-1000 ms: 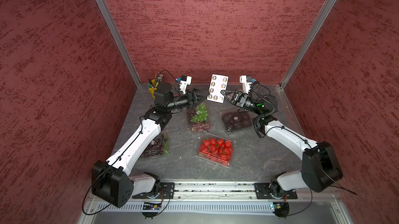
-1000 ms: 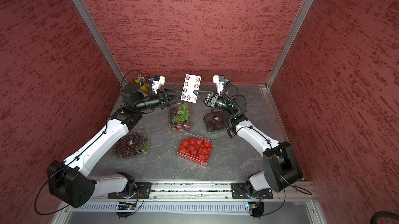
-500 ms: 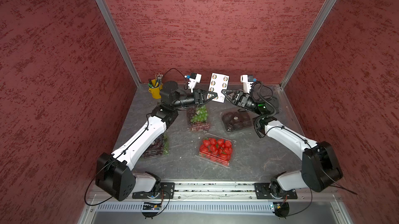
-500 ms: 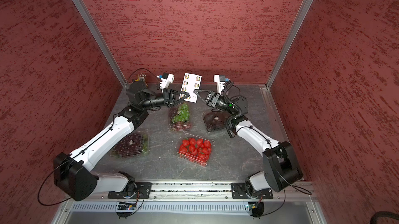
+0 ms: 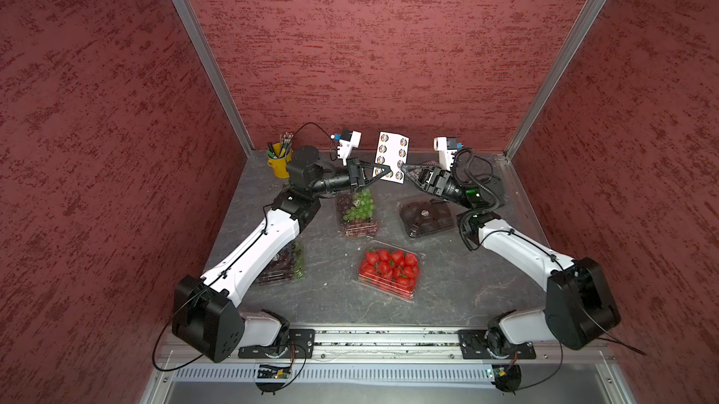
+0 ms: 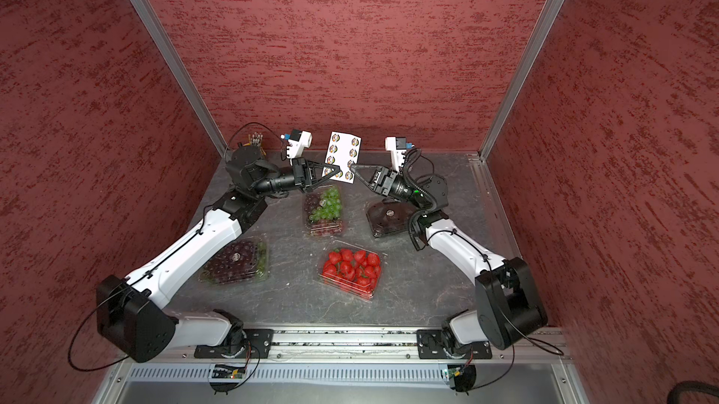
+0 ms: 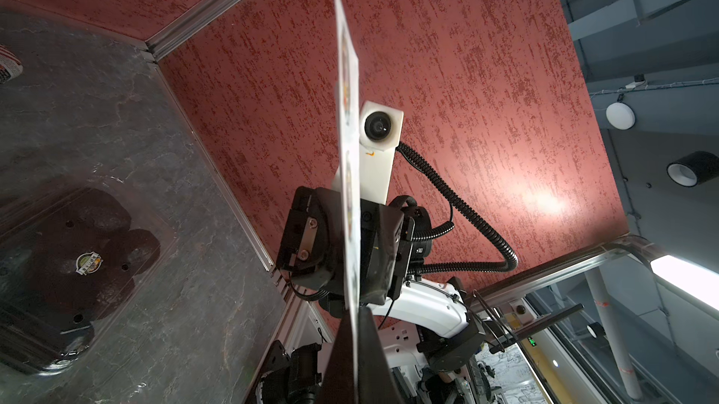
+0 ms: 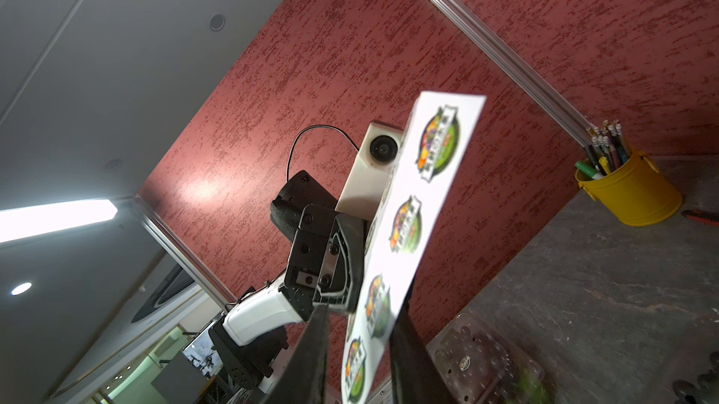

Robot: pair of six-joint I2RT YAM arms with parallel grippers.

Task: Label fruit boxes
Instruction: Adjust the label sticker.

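**Sticker sheet held upright between two grippers above the far edge**

The sticker sheet [image 5: 392, 153] is white card with two columns of round labels. Each label is a badge in green, orange and purple with a white banner across it, and the lettering is too blurred to read. A similar round label [image 7: 88, 263] sits on the lid of the dark-fruit box [image 5: 426, 217].

Both arms reach from the near edge of the table [image 5: 330, 258] toward its far edge. Their forearms slope upward and their fingertips almost meet above the middle of that edge. The left gripper [image 5: 385, 169] is clenched on the sheet's lower edge and holds it upright, clear of the table. The right gripper [image 5: 405, 167] has its black tapered fingers [image 8: 311, 347] parted, with the sheet's other lower corner standing loose between them.

Four clear plastic clamshells lie on the grey, marble-veined top:
- The green-grape box [image 5: 358, 211] is near the far edge, under the left gripper.
- The dark-fruit box is toward the far right corner, below the right wrist.
- The strawberry box [image 5: 389, 268] is mid-table, nearer the near edge.
- The dark-grape box [image 6: 237, 262] is toward the left edge, partly under the left forearm.

A yellow metal pencil cup [image 5: 279, 163] stands in the far left corner.
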